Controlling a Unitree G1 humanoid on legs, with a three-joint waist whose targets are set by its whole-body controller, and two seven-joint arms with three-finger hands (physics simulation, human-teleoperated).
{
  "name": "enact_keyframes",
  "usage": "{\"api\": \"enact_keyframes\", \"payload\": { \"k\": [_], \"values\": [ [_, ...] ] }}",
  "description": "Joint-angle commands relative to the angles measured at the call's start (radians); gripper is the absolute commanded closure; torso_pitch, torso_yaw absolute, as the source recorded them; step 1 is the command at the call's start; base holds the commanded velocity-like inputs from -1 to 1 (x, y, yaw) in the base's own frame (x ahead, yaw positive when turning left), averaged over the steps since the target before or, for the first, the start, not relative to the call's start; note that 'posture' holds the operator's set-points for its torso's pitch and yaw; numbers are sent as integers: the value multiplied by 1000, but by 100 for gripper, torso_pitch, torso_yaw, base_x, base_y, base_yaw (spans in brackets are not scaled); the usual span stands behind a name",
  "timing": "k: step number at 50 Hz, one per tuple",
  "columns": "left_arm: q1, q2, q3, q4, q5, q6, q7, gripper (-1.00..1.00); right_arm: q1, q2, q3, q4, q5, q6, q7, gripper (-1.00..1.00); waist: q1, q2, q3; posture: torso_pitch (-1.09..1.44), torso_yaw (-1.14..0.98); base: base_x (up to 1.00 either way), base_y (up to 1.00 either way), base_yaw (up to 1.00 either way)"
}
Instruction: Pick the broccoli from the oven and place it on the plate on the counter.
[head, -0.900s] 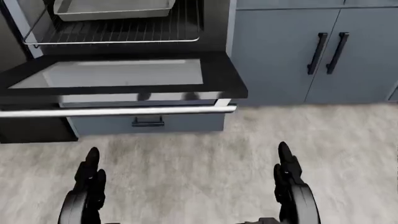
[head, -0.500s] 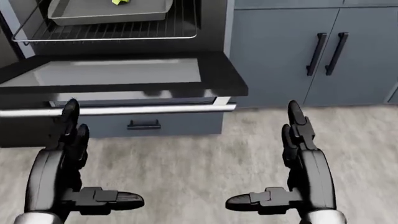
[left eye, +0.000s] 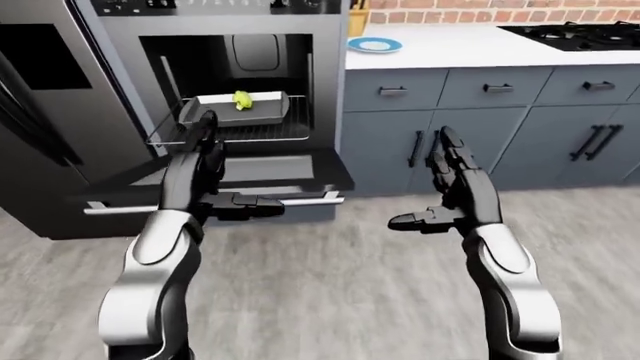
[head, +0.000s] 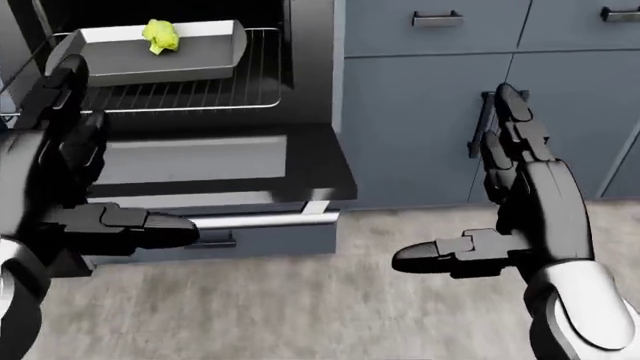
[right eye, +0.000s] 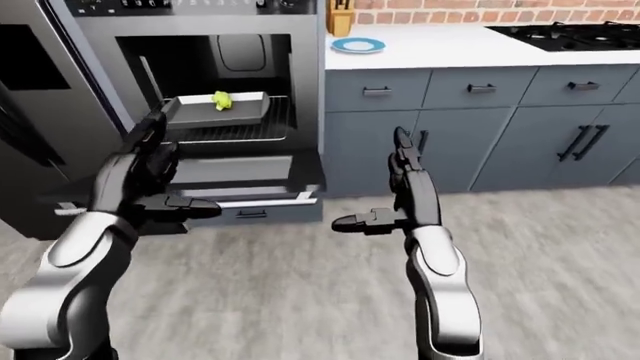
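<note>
The yellow-green broccoli (head: 160, 35) lies in a grey baking tray (head: 215, 64) on the pulled-out oven rack (head: 200, 94), above the lowered oven door (head: 330, 161). A blue plate (left eye: 375, 45) rests on the white counter (left eye: 450, 49) to the right of the oven. My left hand (head: 95, 187) is raised at the left of the head view, open, fingers pointing up, below and left of the tray. At the right my right hand (head: 500, 195) is also open and holds nothing, level with the cabinet doors.
Grey cabinets (left eye: 470, 127) with black handles run under the counter. A black gas hob (left eye: 580, 34) is set into the counter at the right. A knife block (right eye: 341, 19) stands by the brick wall. A dark steel fridge (left eye: 45, 112) flanks the oven on the left.
The head view has tilted up, bringing the tray and broccoli fully into view. Both hands have risen from the bottom of the view and stay open.
</note>
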Motion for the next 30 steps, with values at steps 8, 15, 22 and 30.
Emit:
{"api": "enact_keyframes", "payload": {
  "k": [8,15,22,30],
  "values": [
    [-63,38,34,-47,-25,9,18,-100,-43,-10,3,-49,15,-7,6,-100,1,80,-20,0,0,37,-21,0],
    [-82,56,47,-61,-48,34,26,-100,-44,-12,4,-52,15,-8,9,-100,9,89,-27,0,0,37,-64,0],
    [-84,62,50,-64,-56,40,30,-100,-46,-14,2,-54,14,-6,13,-100,29,11,-40,0,0,36,-70,0],
    [-94,67,50,-82,-69,63,38,-100,-46,-16,2,-53,13,-8,17,-100,-1,-40,-22,0,0,36,-70,0]
  ]
}}
